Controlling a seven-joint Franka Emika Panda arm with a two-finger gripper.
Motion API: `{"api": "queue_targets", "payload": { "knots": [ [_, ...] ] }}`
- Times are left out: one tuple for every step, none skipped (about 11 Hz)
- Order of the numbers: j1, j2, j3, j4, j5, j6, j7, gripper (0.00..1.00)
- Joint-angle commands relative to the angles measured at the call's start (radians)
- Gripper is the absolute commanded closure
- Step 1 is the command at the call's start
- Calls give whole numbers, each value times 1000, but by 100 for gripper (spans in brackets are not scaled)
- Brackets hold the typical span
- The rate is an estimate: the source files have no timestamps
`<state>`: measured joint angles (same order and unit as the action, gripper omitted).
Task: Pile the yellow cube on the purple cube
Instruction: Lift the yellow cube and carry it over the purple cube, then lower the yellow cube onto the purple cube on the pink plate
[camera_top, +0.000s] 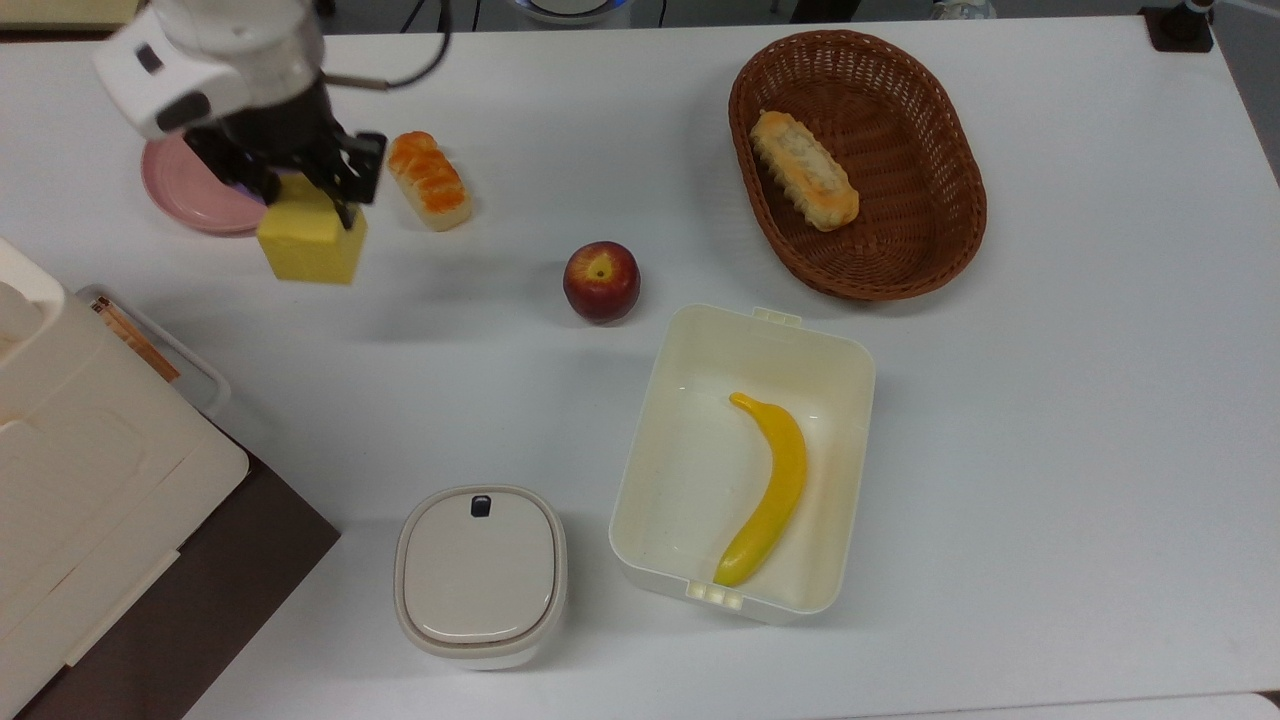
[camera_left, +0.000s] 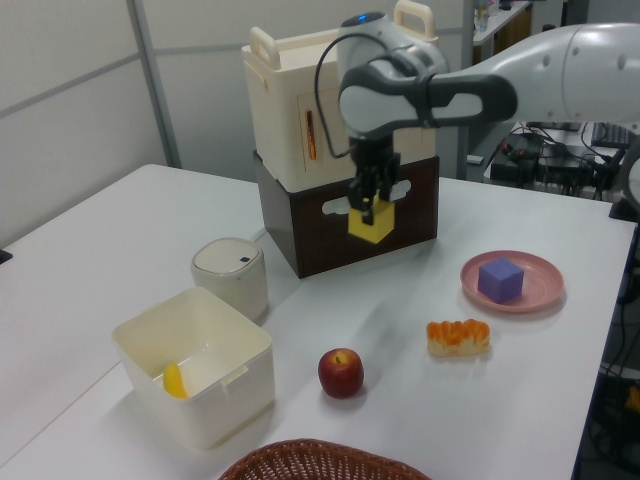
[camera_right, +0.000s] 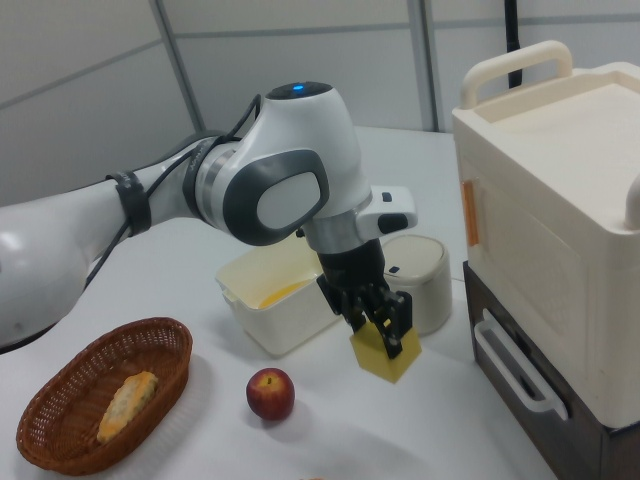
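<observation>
yellow cube held in the air near the pink plate

we see the gripper (camera_left: 372, 205) with its fingers clamped on the yellow cube (camera_left: 371, 222), which hangs well above the table (camera_top: 1000, 400). in the top view the cube (camera_top: 311, 243) sits just at the top view's right of the pink plate (camera_top: 190, 190). in the left view the purple cube (camera_left: 500, 279) rests on that plate (camera_left: 540, 290), apart from the held cube. an apple (camera_top: 600, 281) lies on the table.

Orange bread (camera_top: 429, 180) beside pink plate (camera_top: 185, 195).
</observation>
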<state>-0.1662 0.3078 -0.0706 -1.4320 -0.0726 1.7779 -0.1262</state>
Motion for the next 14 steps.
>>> {"api": "queue_targets", "payload": {
  "knots": [
    [-1,-168,-64,-190,-3,0,-169,100],
    [-13,-208,-78,-232,-1,0,-212,99],
    [-38,-243,-78,-278,-1,0,-254,99],
    [-59,-263,-78,-319,-1,0,-294,99],
    [-84,-268,-78,-350,-1,-2,-329,99],
    [-111,-269,-80,-387,-4,0,-369,99],
    [-140,-266,-80,-398,-6,1,-415,99],
    [-165,-254,-78,-398,-6,0,-449,99],
    [-185,-239,-80,-396,-7,-2,-482,96],
    [-200,-221,-80,-395,-12,-2,-528,95],
    [-219,-199,-80,-393,-19,0,-568,95],
    [-228,-182,-80,-390,-32,1,-596,95],
    [-236,-165,-80,-386,-54,0,-627,94],
    [-236,-150,-80,-386,-79,0,-663,89]
  ]
}}
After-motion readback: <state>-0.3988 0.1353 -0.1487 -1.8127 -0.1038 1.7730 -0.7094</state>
